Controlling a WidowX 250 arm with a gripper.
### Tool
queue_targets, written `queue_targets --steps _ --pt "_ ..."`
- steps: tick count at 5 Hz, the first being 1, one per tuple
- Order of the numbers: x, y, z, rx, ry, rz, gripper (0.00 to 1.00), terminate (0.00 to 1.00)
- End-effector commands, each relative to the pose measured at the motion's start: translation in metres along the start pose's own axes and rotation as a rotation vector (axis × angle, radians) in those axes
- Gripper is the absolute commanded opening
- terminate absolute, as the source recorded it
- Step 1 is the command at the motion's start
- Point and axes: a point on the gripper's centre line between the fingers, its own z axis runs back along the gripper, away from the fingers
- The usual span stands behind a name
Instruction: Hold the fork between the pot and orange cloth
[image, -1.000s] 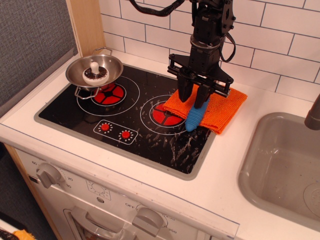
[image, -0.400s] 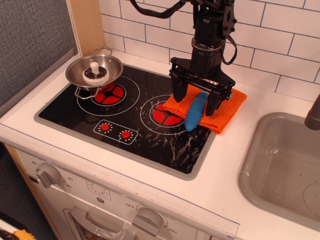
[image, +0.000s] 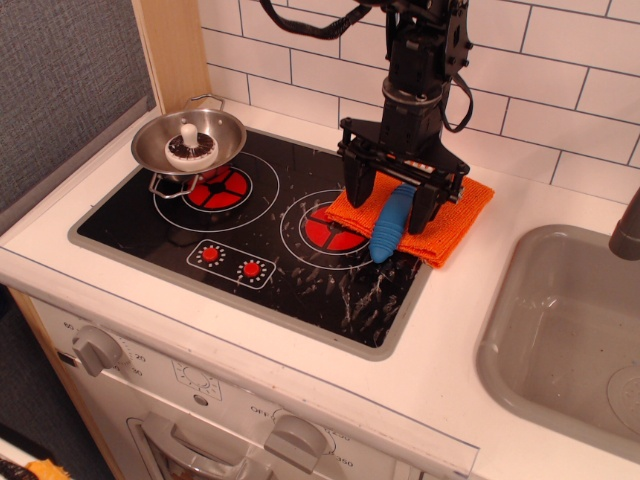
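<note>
The fork's blue ribbed handle lies on the orange cloth, its lower end reaching over the cloth's front edge onto the black stovetop. Its upper end runs in under the gripper. My gripper is open right above the fork, one finger to the left of the handle and one to the right, not closed on it. The steel pot stands on the back left burner, well to the left, with a small white and dark object inside it.
The black stovetop has two red burner rings and two small red dials. A grey sink is at the right, with a dark faucet at the frame edge. A tiled wall runs behind and a wooden panel stands at the left.
My gripper was partly open above the blue handle a second ago. It has opened wider, and the fork now lies free on the cloth between the fingers.
</note>
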Motion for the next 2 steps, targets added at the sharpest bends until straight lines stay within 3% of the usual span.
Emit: queue_targets --steps 1,2 --pt "0.0063 0.0000 0.0144 -0.002 -0.039 0.002 0.00 0.00" --pt "0.0064 0.0003 0.0148 -0.003 -0.039 0.004 0.00 0.00"
